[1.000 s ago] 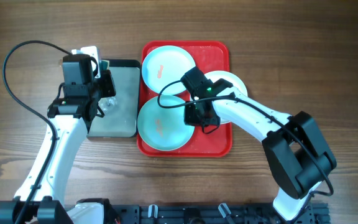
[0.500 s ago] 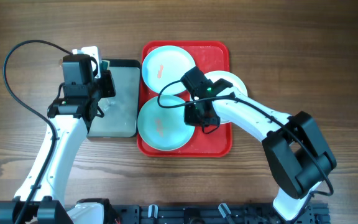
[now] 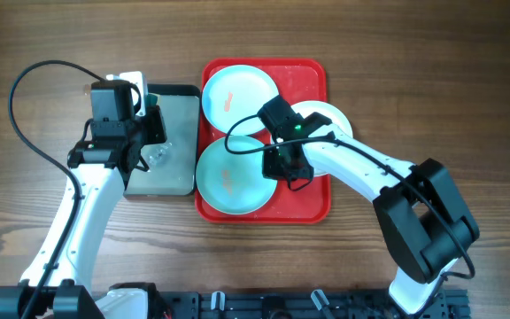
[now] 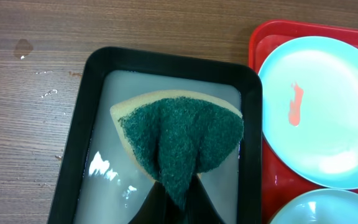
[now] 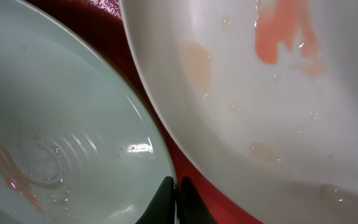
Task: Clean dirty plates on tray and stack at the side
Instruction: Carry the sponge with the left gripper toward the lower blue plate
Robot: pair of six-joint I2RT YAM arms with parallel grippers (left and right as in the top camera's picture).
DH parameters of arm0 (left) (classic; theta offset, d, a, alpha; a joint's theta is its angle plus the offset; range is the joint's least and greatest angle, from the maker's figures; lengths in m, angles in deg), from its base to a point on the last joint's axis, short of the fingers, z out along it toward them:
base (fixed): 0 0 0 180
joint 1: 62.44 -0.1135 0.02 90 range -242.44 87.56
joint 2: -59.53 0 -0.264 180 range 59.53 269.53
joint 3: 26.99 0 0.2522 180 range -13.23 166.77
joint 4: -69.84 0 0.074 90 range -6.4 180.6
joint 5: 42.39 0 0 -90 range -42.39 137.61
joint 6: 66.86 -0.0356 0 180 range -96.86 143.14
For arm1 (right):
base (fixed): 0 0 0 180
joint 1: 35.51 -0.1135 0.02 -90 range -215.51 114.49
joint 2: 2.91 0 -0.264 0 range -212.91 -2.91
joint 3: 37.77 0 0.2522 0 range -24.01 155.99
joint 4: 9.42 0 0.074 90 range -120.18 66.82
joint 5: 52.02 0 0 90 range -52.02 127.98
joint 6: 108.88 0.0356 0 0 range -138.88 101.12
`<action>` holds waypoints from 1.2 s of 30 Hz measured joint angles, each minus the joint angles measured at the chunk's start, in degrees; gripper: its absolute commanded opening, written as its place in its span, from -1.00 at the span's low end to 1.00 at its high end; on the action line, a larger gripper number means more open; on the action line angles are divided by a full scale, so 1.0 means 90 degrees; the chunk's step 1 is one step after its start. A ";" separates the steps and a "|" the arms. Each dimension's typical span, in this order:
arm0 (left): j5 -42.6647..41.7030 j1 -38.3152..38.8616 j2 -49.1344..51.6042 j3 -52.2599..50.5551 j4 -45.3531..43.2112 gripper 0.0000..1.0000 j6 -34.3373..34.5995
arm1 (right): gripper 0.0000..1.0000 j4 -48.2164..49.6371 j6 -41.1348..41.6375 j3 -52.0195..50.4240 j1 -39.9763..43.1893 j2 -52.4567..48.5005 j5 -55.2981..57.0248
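Arrangement on the wooden table (image 3: 459, 71), seen from overhead and from both wrists. The red tray (image 3: 312, 80) lay at centre, and just beside its left rim stood the dark grey tray (image 3: 175, 97), which held a shallow film of liquid with bright glints.

The upper light blue plate (image 3: 237, 96) sat in the far left corner of the red tray and bore a small red smear (image 4: 296, 102). The lower light blue plate (image 3: 228, 177) filled the near left part, was streaked with red near its middle, and its far rim ran close to the upper plate. The white plate (image 3: 330, 115) lay across the tray's right rim, partly on the tray and partly out over the table. Orange-red smears (image 5: 284, 31) and drops of wet marked its inner surface.

The left gripper (image 4: 178, 205) was clamped on a folded sponge (image 4: 185, 137), yellow with a dark green scouring face, held over the grey tray. The sponge did not touch the liquid.

The right gripper (image 5: 176, 190) had its fingertips closed on the rim of the lower light blue plate. They pointed down beside the strip of red tray between the lower light blue plate and the white plate.
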 measured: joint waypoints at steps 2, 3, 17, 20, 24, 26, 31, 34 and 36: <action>-0.0002 0.0000 0.0000 0.0000 0.0000 -0.92 0.0000 | -0.91 0.0000 0.0056 0.0000 0.0000 0.0000 0.0000; -0.0002 0.0000 0.0000 0.0000 0.0000 -0.92 0.0000 | -0.92 0.0002 0.0080 0.0000 0.0000 0.0000 0.0000; -0.0075 0.0000 0.0002 -0.0007 -0.0527 -0.92 0.0000 | -0.91 -0.0117 0.0097 0.0000 0.0029 0.0019 0.0000; -0.0253 0.0000 0.0000 -0.0007 -0.0452 -0.92 -0.0002 | -0.91 -0.0180 0.0100 0.0000 0.0029 0.0049 0.0032; -0.0338 0.0000 0.0002 -0.0007 -0.0401 -0.92 0.0000 | -0.91 -0.0180 0.0100 0.0000 0.0029 0.0051 0.0129; -0.0333 0.0000 0.0002 -0.0007 -0.0398 -0.92 -0.0002 | -0.91 -0.0180 0.0100 0.0000 0.0029 0.0051 0.0134; -0.0362 0.0000 0.0002 -0.0007 -0.0347 -0.92 0.0000 | -0.91 -0.0177 0.0100 0.0000 0.0029 0.0051 0.0148; -0.0396 0.0000 0.0002 -0.0007 -0.0223 -0.92 0.0029 | -0.91 -0.0175 0.0102 0.0000 0.0029 0.0051 0.0151; -0.0420 0.0000 0.0002 -0.0007 -0.0143 -0.92 0.0100 | -0.91 -0.0177 0.0124 0.0000 0.0029 0.0051 0.0151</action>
